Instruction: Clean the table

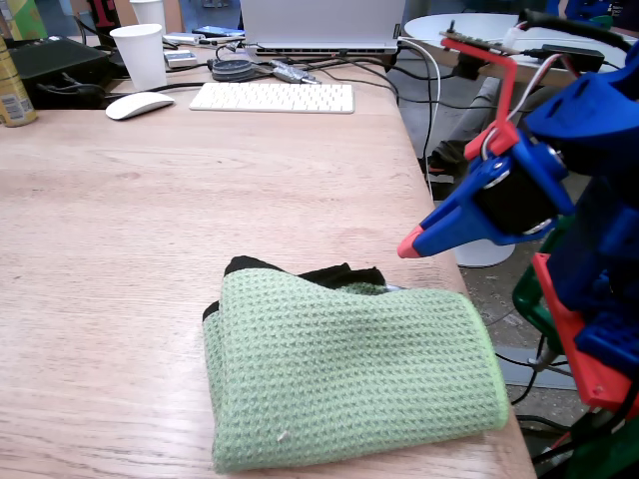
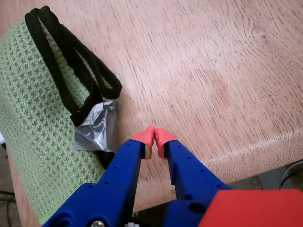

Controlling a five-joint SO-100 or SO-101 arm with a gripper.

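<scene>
A green cloth [image 1: 349, 374] is lying folded on the worktop [image 1: 150, 220], close to the near right corner in the fixed view. The cloth has a bumpy waffle look. A black edge [image 1: 300, 271] is peeking out along its far side. In the wrist view the black edge [image 2: 71, 61] is looking like two thick loops, and a small piece of shiny grey stuff [image 2: 97, 127] is lying on top of the cloth's edge just below them.

The worktop is wide and pale brown with wood lines, and it is filling most of the fixed view.

The gripper [image 1: 411, 243] is blue with red tips. In the fixed view it is hanging in the air by the right edge of the worktop, above the far right corner of the cloth. In the wrist view the gripper [image 2: 154, 137] is holding nothing, and its two red tips are pressing together. It is pointing at bare wood, just beside the grey piece.

At the far end of the worktop, a white keyboard [image 1: 272, 97], a white mouse [image 1: 139, 105] and a white paper cup [image 1: 141, 56] are sitting well apart from the cloth. A yellow can [image 1: 12, 88] is standing at the far left.
</scene>
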